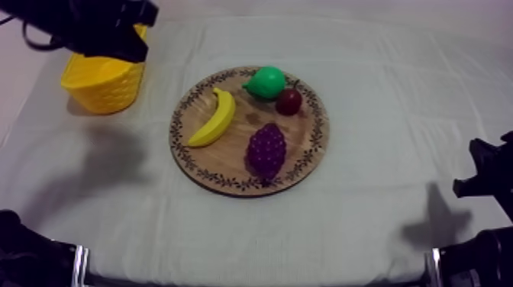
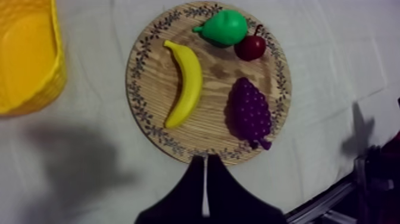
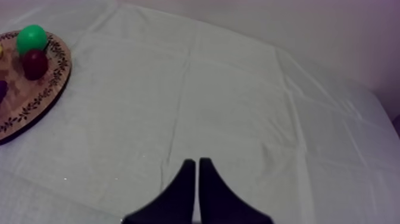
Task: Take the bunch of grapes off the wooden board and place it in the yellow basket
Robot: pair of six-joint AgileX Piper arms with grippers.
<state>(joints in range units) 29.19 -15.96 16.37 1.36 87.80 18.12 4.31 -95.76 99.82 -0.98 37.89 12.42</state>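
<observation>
The purple bunch of grapes (image 1: 266, 149) lies on the near right part of the round wooden board (image 1: 229, 164), stem end toward the front. The yellow basket (image 1: 103, 80) stands at the back left, apart from the board. My left arm (image 1: 91, 27) hides the basket's far rim in the top view. From high above, the left wrist view looks down on the grapes (image 2: 250, 112) and board (image 2: 138, 89); my left gripper (image 2: 205, 156) is shut on nothing, a narrow wedge. My right gripper (image 3: 196, 161) is also shut and empty, over bare cloth right of the board (image 3: 36, 95).
On the board also lie a banana (image 1: 216, 118) at the left, a green pear (image 1: 267, 81) at the back and a small red fruit (image 1: 288, 101) beside it. My right arm (image 1: 488, 179) rests at the table's right edge. Bare cloth surrounds the board.
</observation>
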